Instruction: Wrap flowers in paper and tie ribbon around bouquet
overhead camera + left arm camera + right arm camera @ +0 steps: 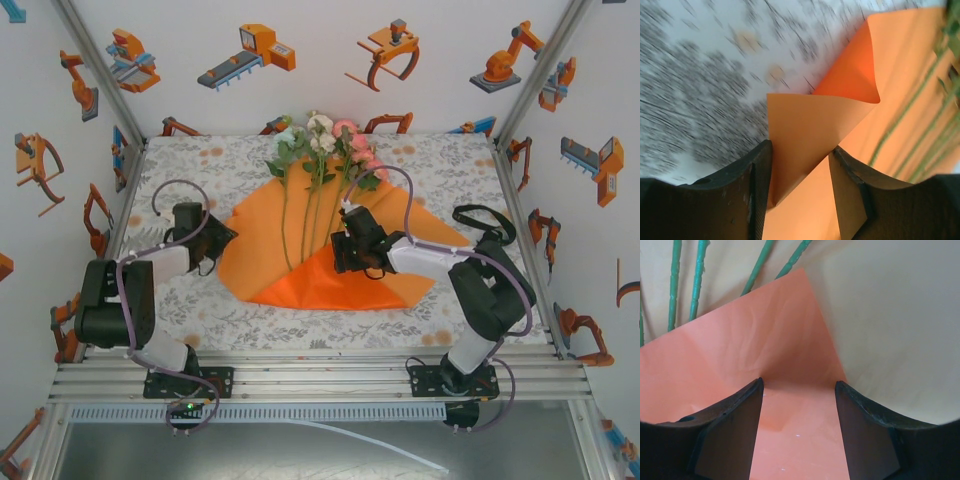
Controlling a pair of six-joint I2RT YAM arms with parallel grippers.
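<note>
The left hand is half open, with a raised corner of the paper standing between its fingers; the right hand is half open too, holding nothing, low over a folded-in flap; the flowers lie down the sheet's middle, between both hands; the ribbon lies on the counter, at the sheet's right.

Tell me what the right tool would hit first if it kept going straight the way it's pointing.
The paper: a folded orange flap of it lies between the fingers of the right tool and reaches ahead. Beyond the flap's tip are the stems of the flowers, though depth is hard to judge.
</note>
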